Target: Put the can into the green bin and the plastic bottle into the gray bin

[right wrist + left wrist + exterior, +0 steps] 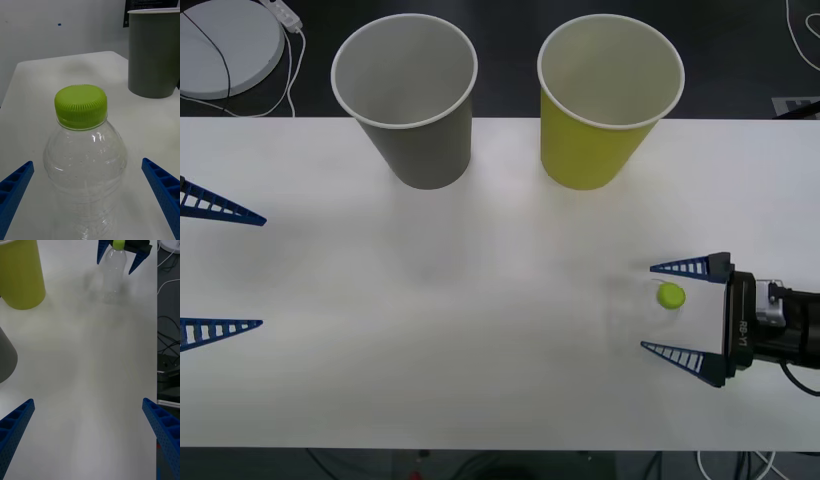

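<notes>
The plastic bottle (670, 296) stands upright on the white table at the right, its lime cap facing up. My right gripper (647, 307) is open around it, one blue finger on each side and neither touching; in the right wrist view the bottle (80, 108) stands between the fingers. The gray bin (408, 100) and the green bin (608, 100) stand side by side at the table's far edge, gray on the left. My left gripper (263, 272) waits open at the left edge with nothing between its fingers. The can is out of view.
A white round disc (225, 45) with a cable lies beyond the table at the back left. Cables (167, 330) hang past the table's edge in the left wrist view. Bare tabletop (460, 290) stretches between the two grippers.
</notes>
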Robot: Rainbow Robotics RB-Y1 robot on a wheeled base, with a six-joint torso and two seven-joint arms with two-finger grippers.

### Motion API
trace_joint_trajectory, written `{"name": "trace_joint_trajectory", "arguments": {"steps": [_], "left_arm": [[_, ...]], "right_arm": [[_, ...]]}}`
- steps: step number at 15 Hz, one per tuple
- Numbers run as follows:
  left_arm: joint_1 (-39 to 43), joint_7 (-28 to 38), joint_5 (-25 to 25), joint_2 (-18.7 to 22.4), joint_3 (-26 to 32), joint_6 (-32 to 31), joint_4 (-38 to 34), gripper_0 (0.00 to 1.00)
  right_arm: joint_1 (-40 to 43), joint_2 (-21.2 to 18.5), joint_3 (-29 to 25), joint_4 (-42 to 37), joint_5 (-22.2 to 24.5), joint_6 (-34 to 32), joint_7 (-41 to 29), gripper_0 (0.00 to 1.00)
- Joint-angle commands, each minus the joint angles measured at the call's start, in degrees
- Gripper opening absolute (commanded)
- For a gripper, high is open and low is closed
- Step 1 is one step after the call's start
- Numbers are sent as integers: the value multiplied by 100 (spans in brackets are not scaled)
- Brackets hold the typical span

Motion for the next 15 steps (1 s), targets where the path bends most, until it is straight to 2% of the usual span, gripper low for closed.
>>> {"name": "trace_joint_trajectory", "arguments": {"steps": [1, 8, 10, 11, 15], "left_arm": [[0, 0, 0, 0, 0, 0, 0, 100], [0, 0, 0, 0, 0, 0, 0, 100], [0, 0, 0, 0, 0, 0, 0, 100], [0, 0, 0, 0, 0, 0, 0, 100], [0, 0, 0, 0, 0, 0, 0, 100]], "right_arm": [[-99, 59, 112, -1, 38, 44, 3, 100], [-187, 120, 287, -1, 38, 159, -6, 100], [-195, 120, 305, -1, 38, 159, -32, 12], [-213, 120, 322, -1, 38, 150, -50, 0], [-222, 120, 331, -1, 38, 115, -67, 0]]}}
